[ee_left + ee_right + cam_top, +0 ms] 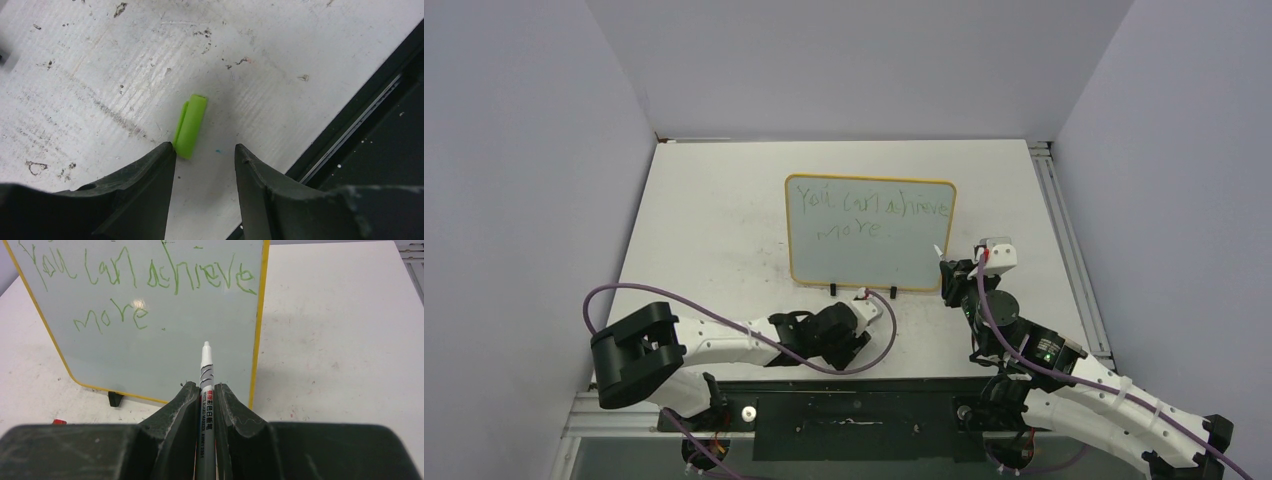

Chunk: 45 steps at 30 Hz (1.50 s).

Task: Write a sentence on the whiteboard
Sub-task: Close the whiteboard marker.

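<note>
The whiteboard point(871, 233), yellow-framed on two black feet, stands upright mid-table; it also fills the right wrist view point(145, 315). The sentence point(869, 212) in green reads "You can achieve more" in two lines, also in the right wrist view point(145, 285). My right gripper point(206, 387) is shut on a white marker pen point(206, 372), uncapped, its tip pointing at the board's lower right part and a little off the surface. My left gripper point(205, 152) is open low over the table, just behind a green marker cap point(191, 126) that lies against its left fingertip.
The table's front edge and a dark rail point(360, 125) run close to the right of the left gripper. A metal rail point(1069, 250) lines the table's right side. Purple walls enclose the table on three sides. The small red object point(59, 421) near the board's foot is a plug on the left gripper's camera.
</note>
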{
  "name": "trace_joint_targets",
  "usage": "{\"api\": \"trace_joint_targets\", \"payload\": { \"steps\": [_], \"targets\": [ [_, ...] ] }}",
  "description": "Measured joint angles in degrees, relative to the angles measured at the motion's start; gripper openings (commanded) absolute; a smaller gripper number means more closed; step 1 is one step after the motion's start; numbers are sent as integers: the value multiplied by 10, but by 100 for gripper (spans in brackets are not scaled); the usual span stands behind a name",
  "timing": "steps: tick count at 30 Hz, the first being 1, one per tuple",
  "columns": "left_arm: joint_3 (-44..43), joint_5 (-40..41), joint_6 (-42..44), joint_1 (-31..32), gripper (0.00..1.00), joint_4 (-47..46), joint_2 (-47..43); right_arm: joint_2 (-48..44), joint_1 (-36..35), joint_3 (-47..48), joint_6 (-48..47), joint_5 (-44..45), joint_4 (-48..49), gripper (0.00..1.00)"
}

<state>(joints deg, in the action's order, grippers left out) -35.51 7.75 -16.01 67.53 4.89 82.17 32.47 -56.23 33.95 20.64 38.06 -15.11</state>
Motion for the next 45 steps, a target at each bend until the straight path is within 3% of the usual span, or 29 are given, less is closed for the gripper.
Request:
{"api": "trace_joint_targets", "payload": {
  "steps": [8,14,20,28,33,36,41,45],
  "targets": [
    [0,-1,4,-1,47,-2,0,1,0,0,0,0,0,5],
    [-16,0,17,-7,42,-11,23,1,0,0,0,0,0,5],
    [-23,0,26,-9,28,-17,33,1,0,0,0,0,0,5],
    [-12,2,24,-6,0,-14,14,1,0,0,0,-2,0,5],
    [-5,5,21,-7,0,19,-46,22,0,7,0,-17,-8,5],
    [-14,-2,21,-31,0,42,-103,50,1,25,-4,-52,-21,5],
    [-83,-43,26,-122,0,84,-176,127,33,93,-11,-156,-49,5],
    [-136,-85,59,-169,0,112,-227,187,121,123,-21,-318,-52,5]
  ]
}}
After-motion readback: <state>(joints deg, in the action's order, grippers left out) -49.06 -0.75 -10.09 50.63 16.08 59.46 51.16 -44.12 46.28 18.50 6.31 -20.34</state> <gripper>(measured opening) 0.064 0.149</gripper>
